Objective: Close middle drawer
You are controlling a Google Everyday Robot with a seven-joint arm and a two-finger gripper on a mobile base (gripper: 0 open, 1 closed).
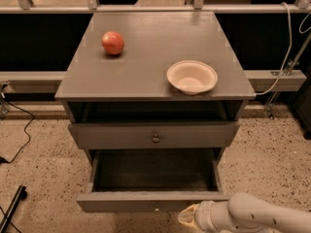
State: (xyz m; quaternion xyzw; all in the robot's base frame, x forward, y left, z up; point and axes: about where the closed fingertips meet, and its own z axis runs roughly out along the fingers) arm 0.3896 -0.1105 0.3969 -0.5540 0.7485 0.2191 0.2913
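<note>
The middle drawer is a grey wooden box pulled far out of the cabinet. Its dark inside shows, and the low front panel carries a tiny pale knob. My gripper comes in from the lower right on a white arm. Its pale tip sits just below and right of the knob, close to the front panel's lower edge. I cannot tell whether it touches the panel.
Above is a taller grey drawer with a brass knob, slightly out. An apple and a pale bowl sit on the cabinet top. Cables and a black bar lie on the floor at left.
</note>
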